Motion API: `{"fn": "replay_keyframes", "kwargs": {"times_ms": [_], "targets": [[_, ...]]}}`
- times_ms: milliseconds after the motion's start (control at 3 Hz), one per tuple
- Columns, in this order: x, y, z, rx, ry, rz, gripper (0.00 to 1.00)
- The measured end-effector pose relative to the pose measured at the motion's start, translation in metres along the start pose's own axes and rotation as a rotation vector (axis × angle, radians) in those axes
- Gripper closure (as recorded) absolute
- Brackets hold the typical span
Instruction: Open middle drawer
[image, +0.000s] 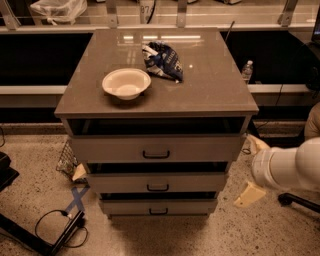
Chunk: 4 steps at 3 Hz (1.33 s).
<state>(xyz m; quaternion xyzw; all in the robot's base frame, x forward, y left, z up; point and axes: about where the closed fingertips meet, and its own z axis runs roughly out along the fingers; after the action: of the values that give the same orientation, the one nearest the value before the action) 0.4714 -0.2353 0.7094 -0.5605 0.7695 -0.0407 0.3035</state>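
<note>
Drawer front, flat grey: the middle drawer (200, 181) sat between the top and bottom ones of the grey three-drawer cabinet (220, 95) and looked shut or nearly so. The only hold was the small dark pull handle (158, 188) at its centre. I judged it rigid and smooth-faced, running on slides, so it wanted a hook behind the handle and a straight, steady pull. The cream two-finger gripper (244, 171) hung off the cabinet's right side, apart from it, spread wide and empty.
</note>
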Motion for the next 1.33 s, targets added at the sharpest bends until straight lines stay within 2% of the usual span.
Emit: {"fn": "replay_keyframes", "kwargs": {"times_ms": [333, 667, 1000, 1333], "targets": [[0.036, 0.021, 0.047, 0.004, -0.017, 0.032, 0.0], [0.067, 0.035, 0.101, -0.015, -0.061, 0.025, 0.0], [0.088, 0.05, 0.145, -0.054, -0.102, 0.034, 0.0], [0.101, 0.076, 0.191, -0.111, -0.165, 0.055, 0.0]]}}
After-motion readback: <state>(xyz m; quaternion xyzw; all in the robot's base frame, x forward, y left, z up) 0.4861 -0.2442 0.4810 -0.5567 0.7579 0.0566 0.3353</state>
